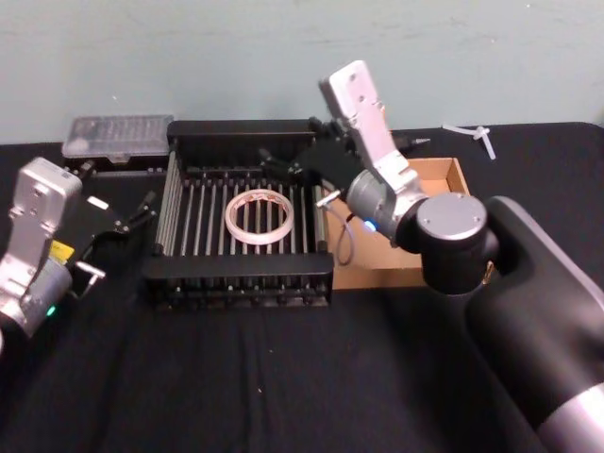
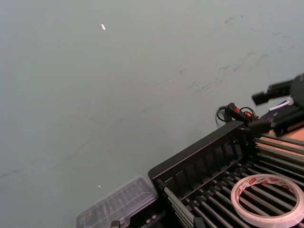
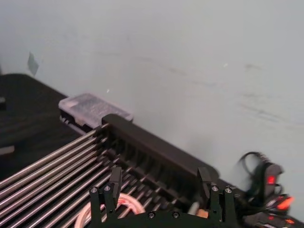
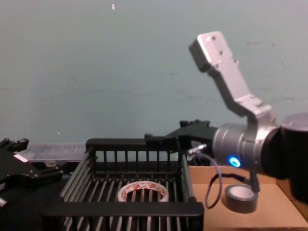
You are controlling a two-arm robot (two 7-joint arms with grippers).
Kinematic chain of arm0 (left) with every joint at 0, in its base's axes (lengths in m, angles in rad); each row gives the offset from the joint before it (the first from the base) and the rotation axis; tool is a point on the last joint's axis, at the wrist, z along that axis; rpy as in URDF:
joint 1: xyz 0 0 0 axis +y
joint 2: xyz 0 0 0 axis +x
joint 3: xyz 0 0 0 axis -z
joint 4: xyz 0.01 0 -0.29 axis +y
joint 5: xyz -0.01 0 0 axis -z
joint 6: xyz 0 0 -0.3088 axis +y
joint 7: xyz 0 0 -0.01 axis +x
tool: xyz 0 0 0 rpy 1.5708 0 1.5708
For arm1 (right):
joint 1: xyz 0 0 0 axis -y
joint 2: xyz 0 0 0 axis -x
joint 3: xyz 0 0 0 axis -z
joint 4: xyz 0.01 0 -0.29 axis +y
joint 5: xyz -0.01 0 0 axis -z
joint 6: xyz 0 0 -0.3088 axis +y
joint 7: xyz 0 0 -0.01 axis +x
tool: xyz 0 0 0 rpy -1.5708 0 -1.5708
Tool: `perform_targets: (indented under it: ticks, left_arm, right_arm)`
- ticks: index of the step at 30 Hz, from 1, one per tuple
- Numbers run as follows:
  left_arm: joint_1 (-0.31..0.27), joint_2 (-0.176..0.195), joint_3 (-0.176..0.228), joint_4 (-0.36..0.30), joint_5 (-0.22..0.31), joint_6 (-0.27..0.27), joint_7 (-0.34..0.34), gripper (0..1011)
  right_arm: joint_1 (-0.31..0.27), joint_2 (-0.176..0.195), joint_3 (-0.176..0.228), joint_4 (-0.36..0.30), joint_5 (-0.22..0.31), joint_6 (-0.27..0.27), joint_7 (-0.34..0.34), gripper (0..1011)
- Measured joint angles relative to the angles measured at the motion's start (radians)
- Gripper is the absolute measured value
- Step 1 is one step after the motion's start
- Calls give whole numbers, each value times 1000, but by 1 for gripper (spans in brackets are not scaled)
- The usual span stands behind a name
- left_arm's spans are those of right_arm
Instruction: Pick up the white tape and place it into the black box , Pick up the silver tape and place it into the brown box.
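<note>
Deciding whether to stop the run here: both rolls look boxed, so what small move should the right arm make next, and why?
Probably draw the right gripper back and up, away from the black box. The white tape already lies flat on the box's bars, and the silver tape sits in the brown box. The open right gripper holds nothing; the left gripper sits beside the box's left wall.

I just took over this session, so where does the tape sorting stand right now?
Both placements look done. The white tape lies flat on the bars inside the black box, and the silver tape sits in the brown box. Nothing is in hand: the right gripper is open and empty above the black box's far side, and the left gripper is open beside that box. Only retracting the arms seems left.
</note>
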Motion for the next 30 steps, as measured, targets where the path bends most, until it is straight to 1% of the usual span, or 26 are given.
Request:
perform_targets:
  ticks: [2,6,7,9,12,16,17,22,23,25,30]
  left_arm:
    - [0,0,0,0,0,0,0,1001]
    - [0,0,0,0,0,0,0,1001]
    - [0,0,0,0,0,0,0,1001]
    - [0,0,0,0,0,0,0,1001]
    - [0,0,0,0,0,0,0,1001]
    - [0,0,0,0,0,0,0,1001]
    - [0,0,0,0,0,0,0,1001]
    - [0,0,0,0,0,0,0,1001]
    - [0,0,0,0,0,0,0,1001]
    - [0,0,0,0,0,0,0,1001]
    - [0,0,0,0,0,0,0,1001]
  right_arm:
    - [-13,11,16,-33,6,2,-2,1002]
    - [-33,27,37,-79,12,2,-8,1002]
    - [-43,36,50,-101,15,2,-13,1002]
    - [-55,45,63,-123,19,4,-17,1002]
    - [-88,71,100,-176,29,11,-29,1002]
    - [-116,90,128,-209,32,13,-42,1002]
    - [-129,99,142,-221,33,13,-48,1002]
    - [-167,123,188,-245,34,19,-67,1002]
    - [-167,123,188,-245,34,19,-67,1002]
    - [-186,133,210,-249,32,23,-77,1002]
    - [-209,141,237,-243,25,35,-89,1002]
